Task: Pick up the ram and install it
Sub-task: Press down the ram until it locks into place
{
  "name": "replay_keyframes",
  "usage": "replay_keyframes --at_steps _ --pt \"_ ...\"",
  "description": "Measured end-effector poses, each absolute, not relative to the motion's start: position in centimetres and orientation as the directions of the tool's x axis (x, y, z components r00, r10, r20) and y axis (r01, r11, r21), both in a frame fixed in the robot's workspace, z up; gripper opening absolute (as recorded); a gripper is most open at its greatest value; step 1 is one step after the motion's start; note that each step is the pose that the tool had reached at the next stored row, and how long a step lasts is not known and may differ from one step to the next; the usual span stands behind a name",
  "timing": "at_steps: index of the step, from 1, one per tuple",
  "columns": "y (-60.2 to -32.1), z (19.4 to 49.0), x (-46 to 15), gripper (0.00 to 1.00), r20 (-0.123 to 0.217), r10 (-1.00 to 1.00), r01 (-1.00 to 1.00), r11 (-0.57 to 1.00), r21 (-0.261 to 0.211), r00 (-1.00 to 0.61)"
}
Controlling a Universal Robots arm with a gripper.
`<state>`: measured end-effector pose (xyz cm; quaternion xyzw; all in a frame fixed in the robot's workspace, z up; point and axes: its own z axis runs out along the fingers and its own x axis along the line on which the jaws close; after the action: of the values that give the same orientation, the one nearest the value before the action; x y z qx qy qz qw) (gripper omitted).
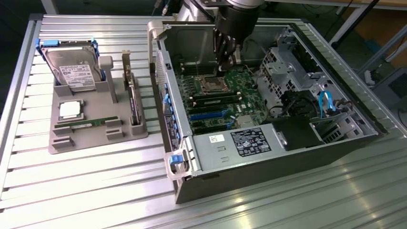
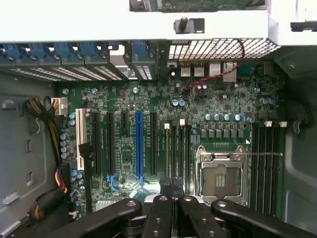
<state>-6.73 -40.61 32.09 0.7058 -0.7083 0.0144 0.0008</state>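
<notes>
Presently, claw (image 1: 227,61): fingers pressed together, nothing visibly pinched, poised low inside the open computer case (image 1: 267,157) above the motherboard (image 2: 198,114), near the empty processor socket (image 2: 221,177) and the memory slots (image 2: 174,148), probably because that is where a memory stick seats. Case: laid on its side on the slatted desk (image 1: 95,181), side panel off, giving access from above. Ram (image 1: 89,123): lying flat in its groove on the grey holder tray (image 1: 64,145), well apart from the claw, at the exterior view's left. Same tray: hard drive (image 1: 73,71) standing upright, square silver processor (image 1: 70,109), expansion card (image 1: 132,98) on edge, each in a fitted recess to stay put.
</notes>
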Motion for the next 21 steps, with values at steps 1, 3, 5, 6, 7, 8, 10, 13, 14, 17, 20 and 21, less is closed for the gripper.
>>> replay_keyframes --at_steps 1,3,5,6,7,8,10,13,14,17,20,21 --pt "-40.6 32.1 -6.1 0.1 0.021 -1.0 -1.0 0.003 -0.019 -0.004" --pt "-40.6 32.1 -5.4 0.1 0.021 -1.0 -1.0 0.003 -0.018 -0.004" --pt "-40.6 32.1 -4.7 0.1 0.021 -1.0 -1.0 0.003 -0.017 -0.004" --pt "-40.6 32.1 -4.3 0.1 0.021 -1.0 -1.0 0.003 -0.016 -0.004" --pt "-40.6 32.1 -4.0 0.1 0.021 -1.0 -1.0 0.003 -0.016 -0.004" --pt "-40.6 32.1 -3.8 0.1 0.021 -1.0 -1.0 0.003 -0.015 -0.004" --pt "-40.6 32.1 -3.1 0.1 0.021 -1.0 -1.0 0.003 -0.014 -0.004" --pt "-40.6 32.1 -2.7 0.1 0.021 -1.0 -1.0 0.003 -0.013 -0.004" --pt "-40.6 32.1 -2.7 0.1 0.021 -1.0 -1.0 0.003 -0.013 -0.004" --pt "-40.6 32.1 -2.7 0.1 0.022 -1.0 -1.0 0.003 -0.013 -0.004" --pt "-40.6 32.1 -2.7 0.1 0.021 -1.0 -1.0 0.003 -0.013 -0.004" --pt "-40.6 32.1 -2.7 0.1 0.021 -1.0 -1.0 0.003 -0.013 -0.004"
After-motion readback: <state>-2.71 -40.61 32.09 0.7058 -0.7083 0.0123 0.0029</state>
